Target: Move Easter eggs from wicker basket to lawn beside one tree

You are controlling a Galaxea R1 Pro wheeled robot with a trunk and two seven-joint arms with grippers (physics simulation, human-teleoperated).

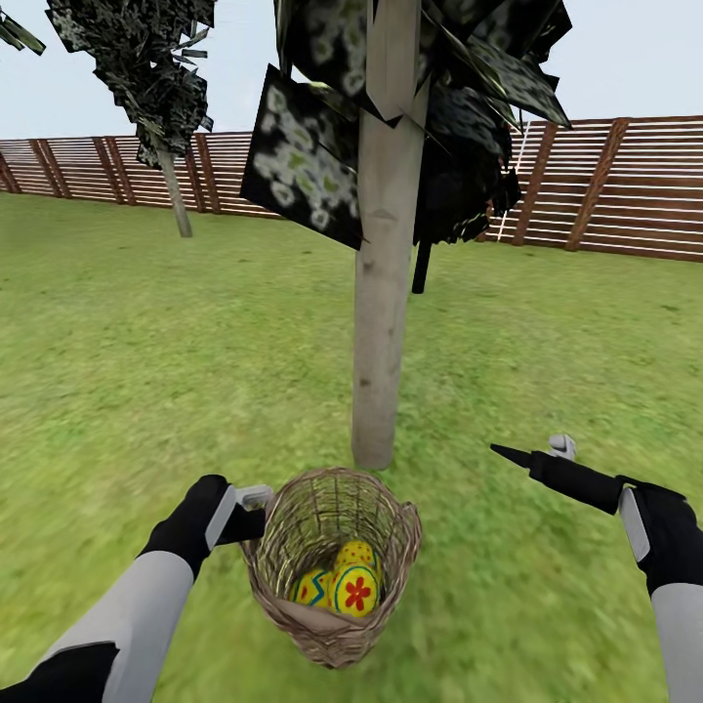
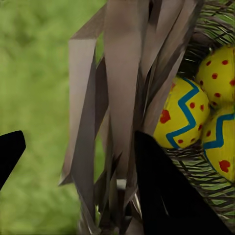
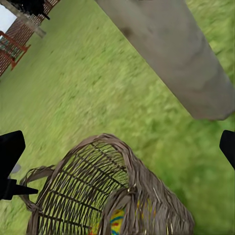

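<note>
The left gripper (image 1: 256, 512) has its fingers clamped on the rim handle of the basket (image 1: 332, 566), an open-weave wicker bucket tilted with its mouth toward the trunk. Three yellow eggs (image 1: 344, 584) lie inside. The right gripper (image 1: 532, 451) hovers beside it, fingers apart. Beyond stands the smooth, pale, upright trunk (image 1: 381, 322) on mottled lawn (image 1: 146, 371).

Left arm: reaching forward, left gripper (image 1: 256, 510) with jaws closed upon something. Right arm: extended forward, right gripper (image 1: 532, 451) with jaws spread apart, holding nothing.
</note>
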